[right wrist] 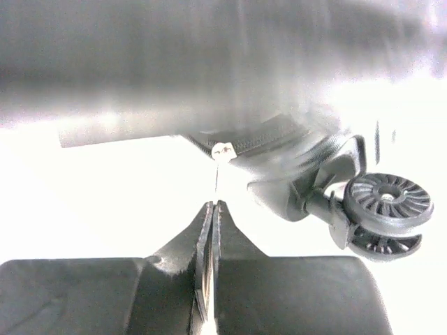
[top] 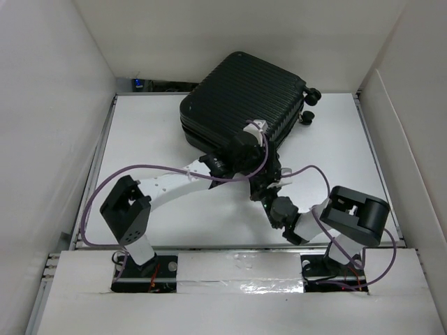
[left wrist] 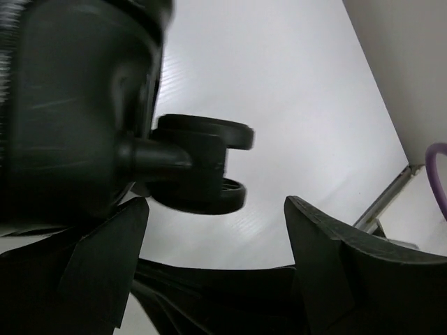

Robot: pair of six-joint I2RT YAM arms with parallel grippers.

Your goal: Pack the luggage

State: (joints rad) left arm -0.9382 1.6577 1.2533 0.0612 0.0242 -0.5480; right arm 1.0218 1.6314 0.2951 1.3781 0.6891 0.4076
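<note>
White table (top: 150,129), luggage (top: 237,98) just ahead of left fingers (left wrist: 105,269) apart, right fingers (right wrist: 174,286) together

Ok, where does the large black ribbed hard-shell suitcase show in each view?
Top external: the large black ribbed hard-shell suitcase, far centre of the white table.
Left wrist: suitcase shell fills the upper left.
Right wrist: suitcase blurred across the top.
Shared landmark: its small black caster wheels, though perhaps not the same wheel.

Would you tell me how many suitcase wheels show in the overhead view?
2, both on the right end of the luggage: a far wheel and a near wheel beside it. Others may be hidden.
</note>
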